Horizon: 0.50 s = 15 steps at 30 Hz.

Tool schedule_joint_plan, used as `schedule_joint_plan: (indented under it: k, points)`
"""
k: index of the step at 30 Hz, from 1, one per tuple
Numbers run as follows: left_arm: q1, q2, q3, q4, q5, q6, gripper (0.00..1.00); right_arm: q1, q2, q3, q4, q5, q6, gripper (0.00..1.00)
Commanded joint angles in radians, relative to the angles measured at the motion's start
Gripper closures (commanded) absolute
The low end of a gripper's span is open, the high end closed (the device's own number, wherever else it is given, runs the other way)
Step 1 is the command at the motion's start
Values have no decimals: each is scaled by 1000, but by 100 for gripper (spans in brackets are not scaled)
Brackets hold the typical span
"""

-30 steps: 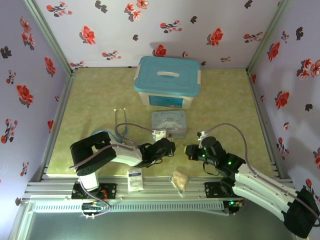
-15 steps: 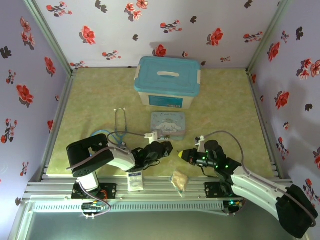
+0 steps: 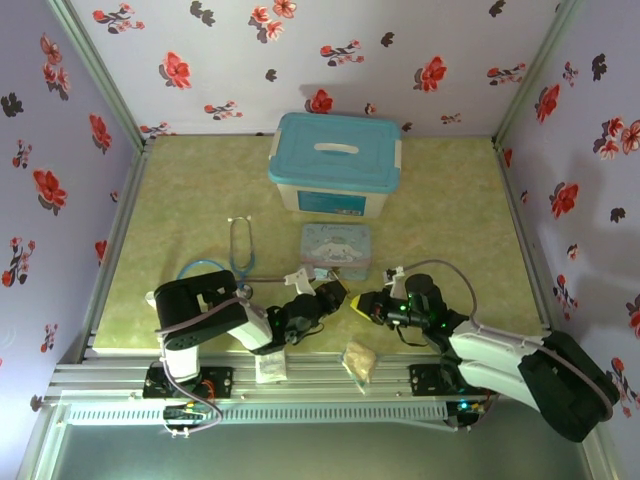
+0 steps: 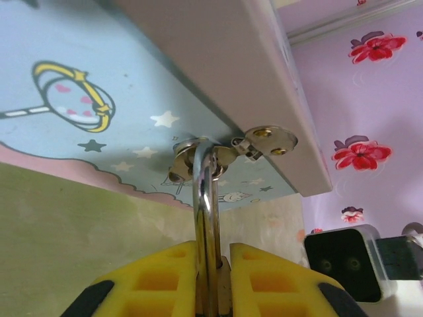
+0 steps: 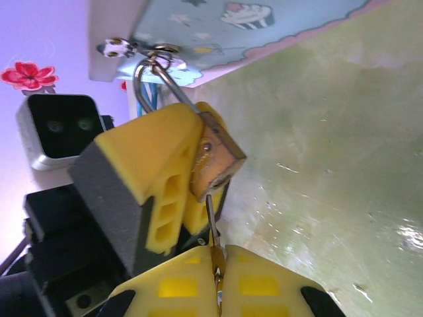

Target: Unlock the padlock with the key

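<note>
At six o'clock from the pale blue cartoon tin (image 3: 338, 248), the two grippers meet tip to tip low over the green table (image 3: 450, 200) in the top view. The left gripper (image 3: 338, 297) is at nine o'clock of the meeting point and the right gripper (image 3: 359, 304) at three o'clock.

The left wrist view shows the silvery shackle (image 4: 205, 198) running up from between that gripper's yellow pads (image 4: 264, 271) to twelve o'clock. There it passes through the hasp ring (image 4: 192, 150) on the tin's front edge. The pads are pressed tight against the padlock body from both sides.

In the right wrist view the brass padlock (image 5: 217, 158) hangs tilted from the hasp, its body lying against the left gripper's yellow fingers (image 5: 165, 165). From six o'clock the thin key (image 5: 211, 224) rises out of the right gripper (image 5: 217, 267), pinched between its closed pads. The key's tip touches the underside of the padlock body. How deep it sits cannot be told.
</note>
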Motion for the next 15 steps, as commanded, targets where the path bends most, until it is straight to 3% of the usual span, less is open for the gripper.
schedule_joint_plan:
  k: [1,6,15]
  points:
    - [-7,-3,11,128,-64,-24,100,-15,-25,20,38,26,22,100]
    - [-8,-22,-2,128,-94,-34,100,-32,-110,17,-116,46,-16,100]
    - [-9,-47,7,132,-94,-55,100,-46,-177,35,-143,40,-11,100]
